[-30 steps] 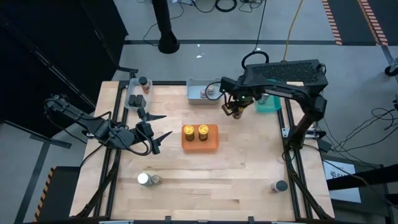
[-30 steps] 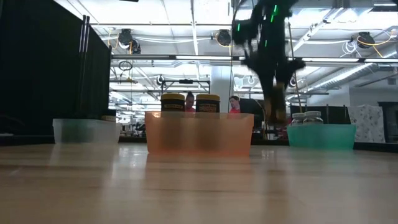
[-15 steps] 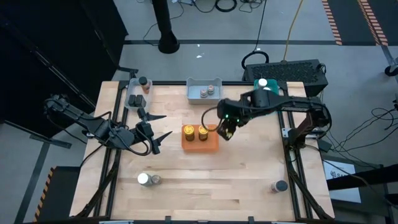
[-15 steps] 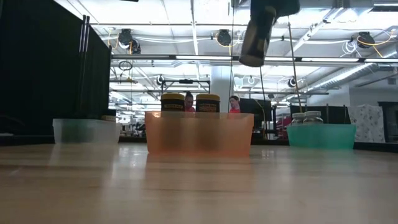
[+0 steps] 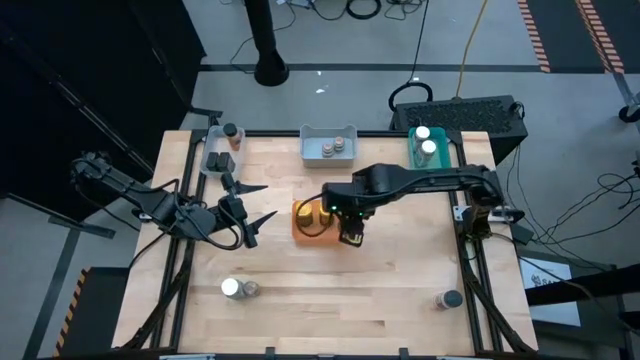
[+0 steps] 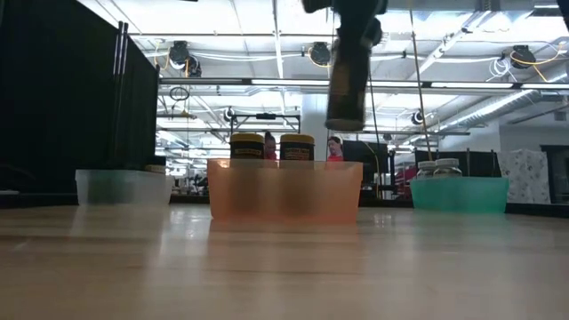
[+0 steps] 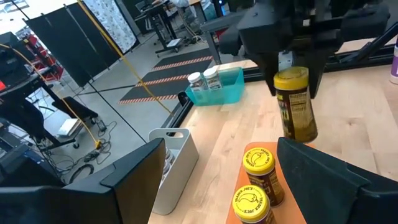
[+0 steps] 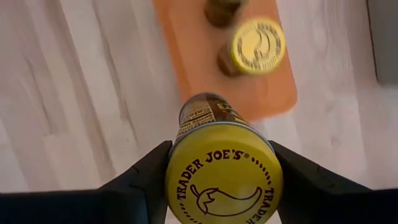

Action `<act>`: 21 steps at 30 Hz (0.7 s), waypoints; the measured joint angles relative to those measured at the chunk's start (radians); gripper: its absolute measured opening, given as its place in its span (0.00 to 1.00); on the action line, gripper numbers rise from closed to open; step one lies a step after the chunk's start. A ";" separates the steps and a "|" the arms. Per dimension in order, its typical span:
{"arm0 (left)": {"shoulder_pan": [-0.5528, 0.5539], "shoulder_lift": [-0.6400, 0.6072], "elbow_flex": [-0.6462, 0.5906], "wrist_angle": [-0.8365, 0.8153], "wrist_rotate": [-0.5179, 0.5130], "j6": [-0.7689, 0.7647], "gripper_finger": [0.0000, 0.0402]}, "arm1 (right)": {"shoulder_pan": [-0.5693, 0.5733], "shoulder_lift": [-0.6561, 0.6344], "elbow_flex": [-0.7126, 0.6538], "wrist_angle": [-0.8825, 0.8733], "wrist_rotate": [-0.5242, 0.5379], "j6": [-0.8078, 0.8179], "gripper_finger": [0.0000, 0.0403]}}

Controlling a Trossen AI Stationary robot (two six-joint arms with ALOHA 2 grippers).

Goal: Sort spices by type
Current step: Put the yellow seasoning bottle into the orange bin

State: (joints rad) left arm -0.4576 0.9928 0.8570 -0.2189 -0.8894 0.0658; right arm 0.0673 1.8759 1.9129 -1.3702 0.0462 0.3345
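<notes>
Above the orange tray's (image 5: 340, 237) right end, the right gripper (image 5: 351, 232) pinches a yellow-lidded spice jar (image 7: 295, 104) by its lid, hanging upright clear of the tray. 2 matching jars (image 7: 260, 169) stand inside the tray. At the table's left, the left gripper (image 5: 252, 207) waits, fingers spread wide.

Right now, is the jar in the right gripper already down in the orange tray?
No. The jar hangs upright in the right gripper, above the orange tray, whose two jars stand inside.
</notes>
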 joint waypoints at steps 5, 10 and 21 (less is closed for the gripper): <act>0.000 0.000 0.000 -0.001 0.000 0.001 0.79 | -0.007 0.039 0.060 0.029 0.014 -0.069 0.49; 0.000 0.000 0.000 -0.005 0.000 0.001 0.79 | -0.016 0.089 0.061 0.048 0.014 -0.089 0.49; 0.000 0.000 0.000 -0.009 0.000 0.001 0.79 | -0.016 0.124 0.061 0.036 0.082 -0.089 0.50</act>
State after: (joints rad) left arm -0.4576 0.9928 0.8570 -0.2283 -0.8896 0.0666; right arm 0.0513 1.9995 1.9736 -1.3345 0.1279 0.2453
